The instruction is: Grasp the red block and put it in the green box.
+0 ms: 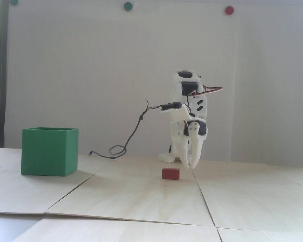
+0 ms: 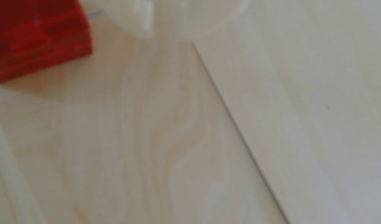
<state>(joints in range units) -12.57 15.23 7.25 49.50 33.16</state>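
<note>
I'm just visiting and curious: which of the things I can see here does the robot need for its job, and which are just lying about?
Needed for the job:
- small dark-red rectangular block
- large matte green cube-shaped box
- white two-finger gripper
- thin black cable of the gripper's camera

Just lying about:
- round red wall dot
- round green wall dot

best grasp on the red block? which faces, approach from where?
Come from above and pinch across the short width, on the two long side faces. The red block lies flat on the table, longer than tall, clear all round. The gripper hangs just right of it in the fixed view, tips nearly together, so open first.
</note>
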